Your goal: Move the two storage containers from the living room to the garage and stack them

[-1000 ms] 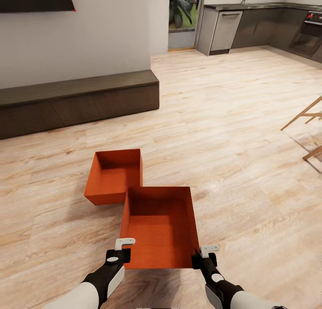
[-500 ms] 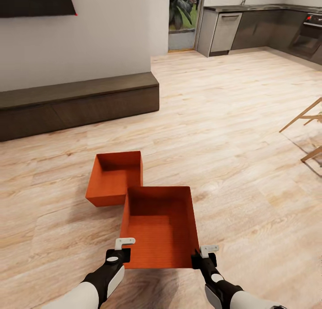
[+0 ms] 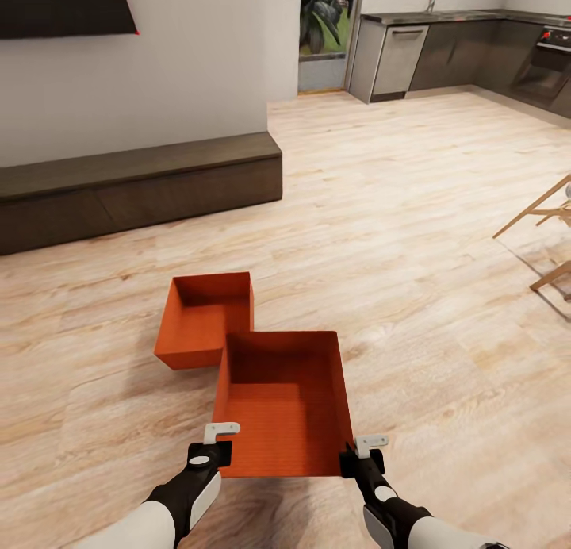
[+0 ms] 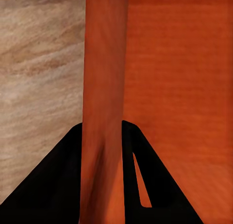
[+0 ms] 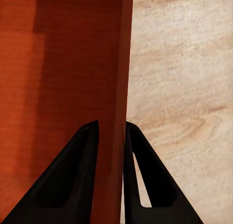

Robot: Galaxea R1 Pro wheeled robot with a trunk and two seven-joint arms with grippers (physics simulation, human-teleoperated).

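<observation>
You're in the living room on light wood-plank flooring (image 3: 412,239), w/ a white wall (image 3: 198,65), black TV (image 3: 63,5) and long low dark cabinet (image 3: 135,184) ahead-left; kitchen units (image 3: 444,45) at back. Your left gripper (image 3: 216,446) is clamped on the near bin (image 3: 281,406) at its left wall, right gripper (image 3: 363,454) clamped on its right wall. The second bin (image 3: 202,319) sits on the planks just beyond, front-left, its corner overlapped by the held one.

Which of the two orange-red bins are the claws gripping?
The nearer orange-red rectangular bin, pinched at its near corners by both claws; the farther bin sits untouched on the wood floor.
</observation>
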